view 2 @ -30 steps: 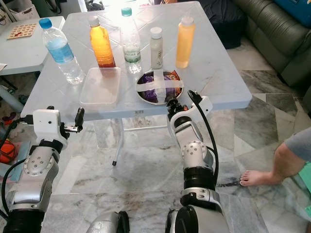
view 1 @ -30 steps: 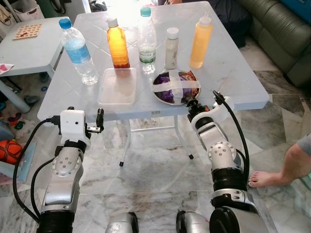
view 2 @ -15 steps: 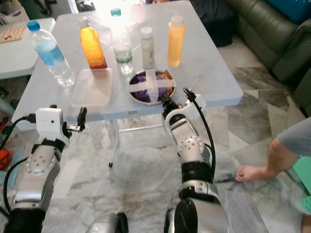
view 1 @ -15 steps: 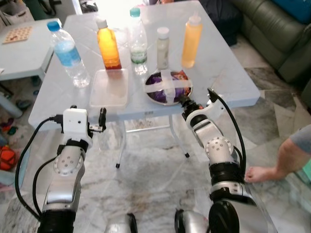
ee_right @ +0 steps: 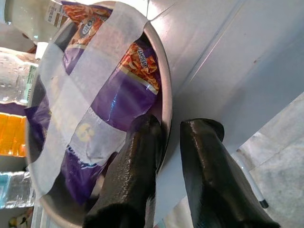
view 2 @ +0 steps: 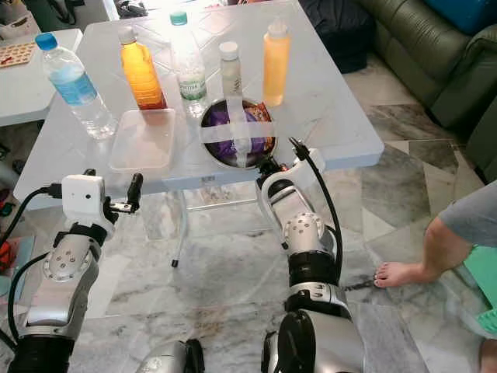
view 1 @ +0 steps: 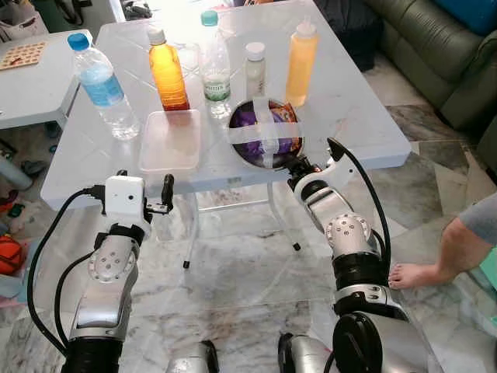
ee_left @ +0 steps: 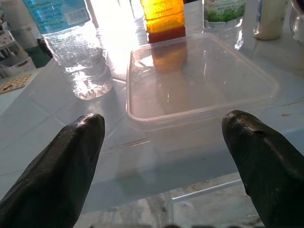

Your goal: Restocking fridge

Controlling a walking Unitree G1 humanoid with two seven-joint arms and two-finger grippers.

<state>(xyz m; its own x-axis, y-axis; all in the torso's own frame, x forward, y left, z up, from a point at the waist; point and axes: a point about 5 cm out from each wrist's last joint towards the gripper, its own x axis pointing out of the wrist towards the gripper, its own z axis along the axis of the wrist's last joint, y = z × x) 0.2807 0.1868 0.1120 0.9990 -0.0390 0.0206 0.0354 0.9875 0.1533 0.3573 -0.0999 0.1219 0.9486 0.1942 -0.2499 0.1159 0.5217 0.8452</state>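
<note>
Grey plastic folding table [view 1: 365, 116] stands on marbled floor tiles [view 1: 248, 287], dark green sofa [view 1: 443, 54] off its right edge, a person's bare foot [view 1: 410, 273] on the floor beyond the near right corner. Along the table's far side, left to right: clear water bottle with blue cap [view 1: 99, 84], orange-drink bottle with white cap [view 1: 168, 70], clear bottle with green cap [view 1: 215, 64], small white bottle [view 1: 255, 70], yellow squeeze bottle [view 1: 300, 62]. Clear empty plastic tray [view 1: 169, 140] sits near the front edge, just in front of the orange-drink bottle. Round metal bowl [view 1: 264, 132] with a purple snack bag strapped down by white tape crossed over it is at the front edge, middle-right, tilted up. Right gripper [ee_right: 166, 156] pinches the bowl's near rim, one finger inside, one outside, narrow gap. Left gripper [ee_left: 164, 156] hangs just off the front edge facing the tray, fingers [ee_left: 61, 166] spread wide, holding nothing.
</note>
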